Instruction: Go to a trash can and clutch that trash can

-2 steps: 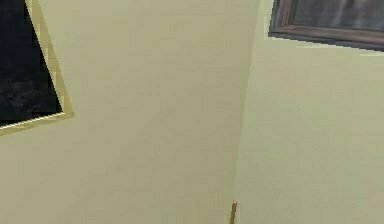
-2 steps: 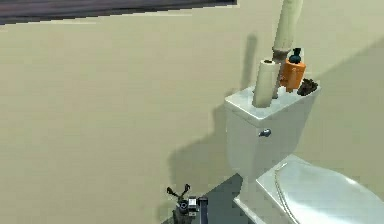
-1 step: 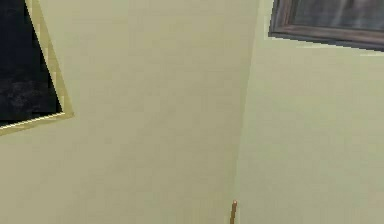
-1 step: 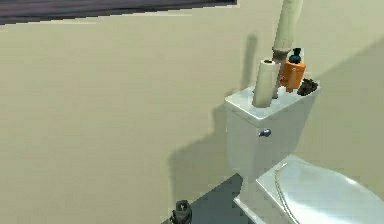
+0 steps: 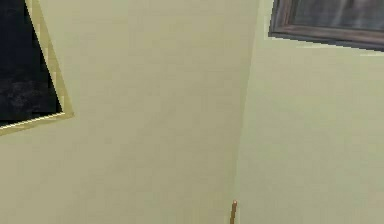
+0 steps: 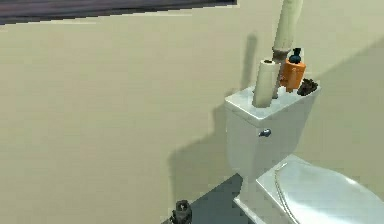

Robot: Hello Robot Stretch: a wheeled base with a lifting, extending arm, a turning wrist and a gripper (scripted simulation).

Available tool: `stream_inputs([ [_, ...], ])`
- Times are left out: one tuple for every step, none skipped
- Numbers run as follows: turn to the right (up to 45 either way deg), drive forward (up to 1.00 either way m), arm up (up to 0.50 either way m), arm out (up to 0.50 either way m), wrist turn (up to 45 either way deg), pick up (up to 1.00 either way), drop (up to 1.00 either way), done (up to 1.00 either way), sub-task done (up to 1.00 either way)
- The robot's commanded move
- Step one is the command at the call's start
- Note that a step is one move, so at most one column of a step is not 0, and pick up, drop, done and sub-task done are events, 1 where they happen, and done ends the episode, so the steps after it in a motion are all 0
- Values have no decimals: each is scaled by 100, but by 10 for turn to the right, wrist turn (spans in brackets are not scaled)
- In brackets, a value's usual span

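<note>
In the arm side view there is a small dark object (image 6: 181, 211) at the bottom edge, and I cannot tell what it is. To its right is a white toilet (image 6: 300, 190) with its tank (image 6: 262, 135) against the cream wall. On the tank lid stand a cream cylinder (image 6: 266, 82), an orange bottle (image 6: 292, 72) and a small dark item (image 6: 308, 88).
A cream wall corner (image 5: 245, 120) stands close ahead in the forward view. A dark picture in a gold frame (image 5: 25, 65) hangs on its left and a dark-framed picture hangs top right. A pale tube (image 6: 288, 22) leans above the tank. A dark frame (image 6: 120, 8) runs along the arm side view's top.
</note>
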Motion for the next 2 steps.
stream_inputs([
  [0,0,10,0,0,0,0,0,0],
  [0,0,0,0,0,0,0,100,0],
])
